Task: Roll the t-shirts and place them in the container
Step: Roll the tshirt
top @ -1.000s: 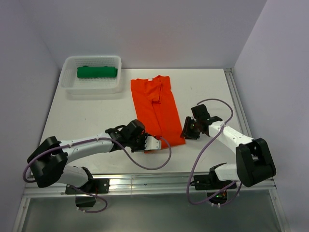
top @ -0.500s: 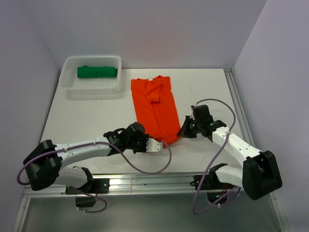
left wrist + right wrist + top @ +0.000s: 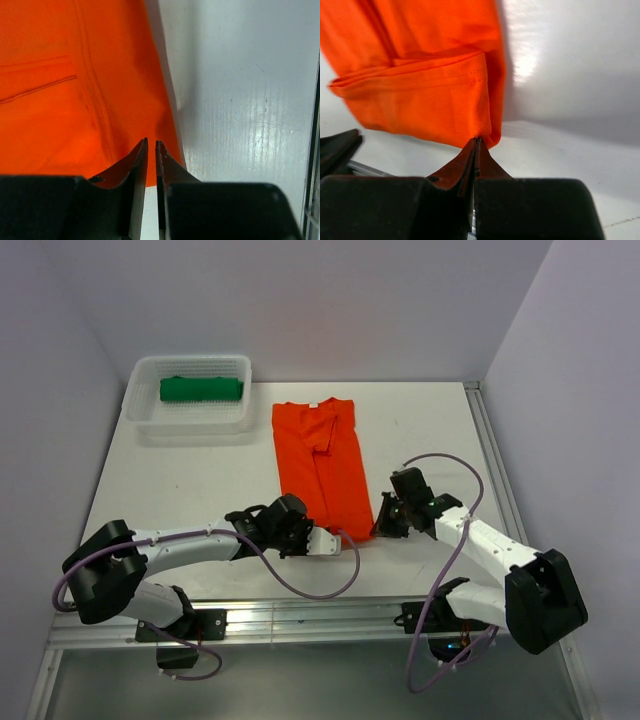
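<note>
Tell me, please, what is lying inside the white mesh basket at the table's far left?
A green t-shirt, bundled compactly, lies inside the basket. Anything beneath the bundle is covered and cannot be seen.

The bright orange-red cloth t-shirt [image 3: 325,465] is plain, its hem stitching the same orange. The green cloth t-shirt [image 3: 201,389] looks plain too, though it is small in the overhead view. The white plastic mesh basket [image 3: 150,422] shows a fine grid. The flat table [image 3: 200,480] is white. The left arm [image 3: 180,540] and right arm [image 3: 490,540] are white and black, with purple cables [image 3: 300,585].
</note>
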Tool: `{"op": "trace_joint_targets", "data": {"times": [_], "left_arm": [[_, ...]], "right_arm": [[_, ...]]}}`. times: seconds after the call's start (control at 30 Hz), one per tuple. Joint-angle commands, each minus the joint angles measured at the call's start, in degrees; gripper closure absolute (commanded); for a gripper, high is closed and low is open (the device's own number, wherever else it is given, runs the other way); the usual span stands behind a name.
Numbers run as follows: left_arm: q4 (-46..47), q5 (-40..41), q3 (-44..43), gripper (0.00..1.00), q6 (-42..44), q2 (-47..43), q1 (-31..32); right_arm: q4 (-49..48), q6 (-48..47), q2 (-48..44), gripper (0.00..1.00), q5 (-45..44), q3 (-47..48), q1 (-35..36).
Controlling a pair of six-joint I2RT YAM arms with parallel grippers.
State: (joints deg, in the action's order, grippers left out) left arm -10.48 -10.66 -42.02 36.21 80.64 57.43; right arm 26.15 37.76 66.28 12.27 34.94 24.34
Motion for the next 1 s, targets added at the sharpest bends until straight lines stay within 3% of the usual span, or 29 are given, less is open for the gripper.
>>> {"op": "trace_joint_targets", "data": {"times": [0.0, 0.07, 0.13, 0.17, 0.27, 0.37, 0.4, 0.43, 0.63, 0.97], "left_arm": [[2.04, -0.94, 0.09, 0.82, -0.26, 0.39, 0.14], [1.87, -1.03, 0.36, 0.83, -0.35, 0.66, 0.14], [1.60, -1.21, 0.27, 0.83, -0.35, 0.66, 0.14], [1.60, -1.12, 0.27, 0.83, -0.43, 0.48, 0.14], [1.43, -0.95, 0.71, 0.84, -0.08, -0.31, 0.14], [1.86, -0.42, 1.50, 0.85, -0.08, -1.54, 0.05], [2.56, -0.51, 2.20, 0.88, -0.34, -1.89, -0.12], [3.09, -0.77, 2.64, 0.89, -0.61, -2.85, -0.39], [7.05, -1.83, 6.77, 0.87, -1.93, -9.27, -2.58], [5.21, -5.42, 5.20, 0.87, -2.54, -6.90, -2.85]], "right_arm": [[-0.30, -0.67, 0.33, 1.00, -2.16, -3.12, -0.52], [-0.84, -0.41, 0.78, 0.93, -2.17, -3.74, -0.61], [-0.40, -0.23, 0.17, 0.69, -3.22, -3.39, -0.52], [0.12, 0.03, -0.44, 0.67, -3.74, -2.43, -0.61], [2.32, 0.21, -4.48, 0.71, -3.49, 0.21, -0.61], [-3.00, 2.31, -5.63, 0.85, 5.10, -0.04, -0.61], [-5.47, 3.45, -5.64, 0.95, 7.57, -0.83, -0.61], [-8.11, 4.77, -5.55, 1.00, 12.64, -2.84, -0.43], [-27.80, 13.03, -1.16, 1.00, 20.32, -7.34, 4.39], [-53.81, 19.02, 17.63, 1.00, 25.95, -6.99, 12.49]]}}
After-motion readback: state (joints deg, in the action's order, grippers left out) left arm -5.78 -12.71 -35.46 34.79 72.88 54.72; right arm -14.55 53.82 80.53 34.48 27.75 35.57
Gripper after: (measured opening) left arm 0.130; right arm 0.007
